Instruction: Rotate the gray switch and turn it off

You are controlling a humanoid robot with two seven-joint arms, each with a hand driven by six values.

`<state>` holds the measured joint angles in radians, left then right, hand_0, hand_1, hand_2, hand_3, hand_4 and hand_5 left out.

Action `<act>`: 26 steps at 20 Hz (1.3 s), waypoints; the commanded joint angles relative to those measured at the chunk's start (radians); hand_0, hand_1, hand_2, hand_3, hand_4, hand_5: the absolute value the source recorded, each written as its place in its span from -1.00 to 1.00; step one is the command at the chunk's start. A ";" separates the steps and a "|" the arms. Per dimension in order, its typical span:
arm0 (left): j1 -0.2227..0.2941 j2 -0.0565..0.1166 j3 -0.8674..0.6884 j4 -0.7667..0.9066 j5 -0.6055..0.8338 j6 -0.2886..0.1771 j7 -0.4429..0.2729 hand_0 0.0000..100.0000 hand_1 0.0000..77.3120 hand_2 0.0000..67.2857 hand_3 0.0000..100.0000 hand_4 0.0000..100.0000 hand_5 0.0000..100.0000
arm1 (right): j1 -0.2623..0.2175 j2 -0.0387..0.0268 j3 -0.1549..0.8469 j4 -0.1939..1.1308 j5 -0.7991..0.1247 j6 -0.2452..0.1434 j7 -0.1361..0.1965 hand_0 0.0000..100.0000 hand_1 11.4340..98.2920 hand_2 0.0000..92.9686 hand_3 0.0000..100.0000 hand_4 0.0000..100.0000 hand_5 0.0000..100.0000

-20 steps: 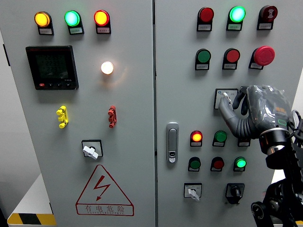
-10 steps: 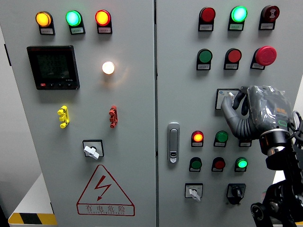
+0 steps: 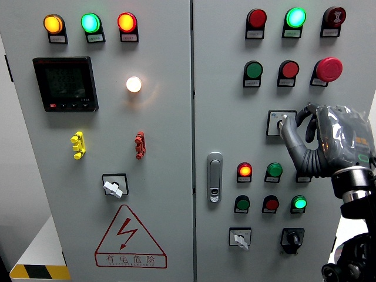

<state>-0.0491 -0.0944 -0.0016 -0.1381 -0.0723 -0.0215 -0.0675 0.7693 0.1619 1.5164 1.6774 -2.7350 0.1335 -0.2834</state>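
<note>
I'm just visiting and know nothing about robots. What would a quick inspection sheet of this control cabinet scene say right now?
Surface: grey cabinet with two door panels, upright, facing the camera.
Job's things: gray switch on the right panel, in a square plate, partly hidden by fingers.
Clutter: lit lamps along the top, a dark display, a door handle, three more rotary switches lower down, a red mushroom button, a high-voltage warning triangle.
Hands: right hand at the gray switch, fingertips on its knob; left hand not in view.
Cables: thin black wires at the right wrist.
Surroundings: black-and-yellow striped edge at lower left.
</note>
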 commanded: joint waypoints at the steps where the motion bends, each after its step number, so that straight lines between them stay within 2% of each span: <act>1: 0.000 -0.001 0.000 0.000 0.000 0.000 0.000 -1.00 -1.00 -0.61 -0.63 -0.81 -0.76 | -0.030 -0.0008 0.002 0.045 -0.003 0.000 0.049 0.30 -0.69 0.16 0.63 0.41 0.84; 2: 0.000 -0.001 0.000 0.000 -0.001 0.000 0.000 -1.00 -1.00 -0.61 -0.63 -0.81 -0.76 | -0.044 -0.0008 0.002 0.063 -0.008 0.000 0.059 0.28 -0.68 0.14 0.62 0.39 0.85; 4: 0.000 0.001 0.000 0.000 0.000 0.000 0.000 -1.00 -1.00 -0.61 -0.63 -0.81 -0.76 | -0.073 -0.0008 0.004 0.097 -0.008 0.000 0.066 0.22 -0.66 -0.01 0.41 0.14 0.71; 5: 0.000 -0.001 0.000 0.000 0.000 0.000 0.000 -1.00 -1.00 -0.61 -0.63 -0.81 -0.76 | -0.091 -0.0023 0.004 0.117 -0.006 0.000 0.073 0.21 -0.65 -0.03 0.37 0.12 0.69; 6: 0.000 -0.001 0.000 0.000 -0.001 0.000 0.000 -1.00 -1.00 -0.61 -0.63 -0.81 -0.76 | -0.110 -0.0024 0.004 0.137 -0.006 0.001 0.084 0.19 -0.64 -0.12 0.25 0.01 0.63; 10: 0.000 -0.001 0.000 0.000 0.000 0.000 0.000 -1.00 -1.00 -0.61 -0.63 -0.81 -0.76 | -0.163 -0.0024 0.007 0.198 -0.008 0.002 0.124 0.10 -0.55 -0.41 -0.22 -0.47 0.11; 13: 0.000 0.001 0.000 0.000 0.000 0.000 0.000 -1.00 -1.00 -0.61 -0.63 -0.81 -0.76 | -0.199 -0.0039 0.030 0.246 -0.020 0.009 0.162 0.04 -0.47 -0.54 -0.44 -0.70 -0.19; 16: 0.000 -0.001 0.000 0.000 0.000 0.000 0.000 -1.00 -1.00 -0.61 -0.63 -0.81 -0.76 | -0.215 -0.0039 0.076 0.289 -0.052 0.017 0.252 0.01 -0.43 -0.60 -0.55 -0.79 -0.36; 19: 0.000 -0.001 0.000 0.000 -0.001 0.000 0.000 -1.00 -1.00 -0.61 -0.63 -0.81 -0.76 | -0.240 -0.0039 0.096 0.321 -0.055 0.032 0.262 -0.02 -0.39 -0.64 -0.63 -0.81 -0.48; 26: 0.000 0.001 0.000 0.000 0.000 0.000 0.000 -1.00 -1.00 -0.61 -0.63 -0.81 -0.76 | -0.249 -0.0039 0.105 0.346 -0.057 0.046 0.263 -0.03 -0.37 -0.79 -0.80 -0.83 -0.62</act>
<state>-0.0491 -0.0937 -0.0021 -0.1381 -0.0727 -0.0215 -0.0675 0.5218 0.1579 1.6221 2.0163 -2.7905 0.1779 -0.0201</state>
